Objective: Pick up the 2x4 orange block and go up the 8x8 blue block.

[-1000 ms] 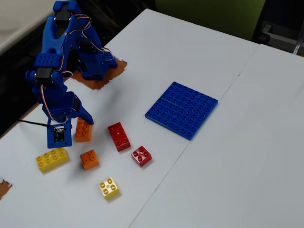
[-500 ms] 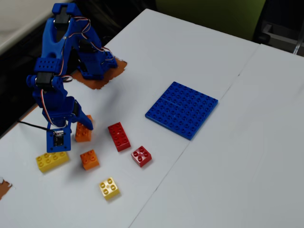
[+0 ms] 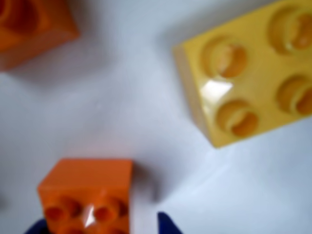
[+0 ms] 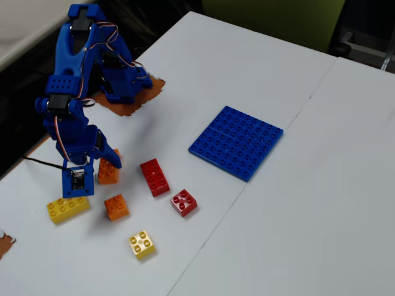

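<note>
White table (image 4: 259,234) carries your 8x8 blue block (image 4: 236,141), bare, well apart from the gripper (image 4: 102,161); its fingers seem to straddle the 2x4 orange block (image 4: 108,171), unlifted, but I cannot tell their grip

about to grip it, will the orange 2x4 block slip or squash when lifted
Orange block likely stiff: crisp moulded edges. Glossy glare hints it may slip. Flat sides, straddled by the gripper, should seat squarely; rolling unlikely.

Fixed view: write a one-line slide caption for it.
Blue arm's hand lowered around the 2x4 orange block, with the 8x8 blue block waiting to the right among scattered bricks.
</note>
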Available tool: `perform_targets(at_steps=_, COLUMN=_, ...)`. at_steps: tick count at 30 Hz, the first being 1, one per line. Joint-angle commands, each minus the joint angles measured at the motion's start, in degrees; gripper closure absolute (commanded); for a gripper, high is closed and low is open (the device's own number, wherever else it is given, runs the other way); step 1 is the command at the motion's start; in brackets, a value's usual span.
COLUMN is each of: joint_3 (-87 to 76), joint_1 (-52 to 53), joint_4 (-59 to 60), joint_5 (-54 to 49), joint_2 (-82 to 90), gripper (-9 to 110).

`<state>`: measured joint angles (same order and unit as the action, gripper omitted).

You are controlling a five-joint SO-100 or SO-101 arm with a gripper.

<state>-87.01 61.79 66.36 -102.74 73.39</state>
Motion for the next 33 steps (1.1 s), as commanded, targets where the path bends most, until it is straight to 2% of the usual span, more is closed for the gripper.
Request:
perform_targets(at_steps=1, joint_3=-0.35, joint_1=-0.88, joint_4=-0.44, joint_5=-0.35, joint_2=0.53, gripper=76)
perform_targets(at_steps=9, joint_3=-0.88, joint_1=-1.14, joint_4=-0.44, joint_5=-0.09, joint_2=0.53, gripper=77)
perform_targets(at_steps=17, joint_3=-0.70, joint_1=-1.41, joint_4=-0.79, joint_5=0.88, joint_2=0.88, gripper=98)
perform_targets(at_steps=20, joint_3=-0.44, joint_1=-1.67, joint_4=-0.79, joint_5=1.49, joint_2=2.20, gripper=101)
perform_targets(at_steps=33, joint_3=0.53, joint_1=-8.70, joint_4=3.78, joint_5=3.52, joint_2=19.42, gripper=101)
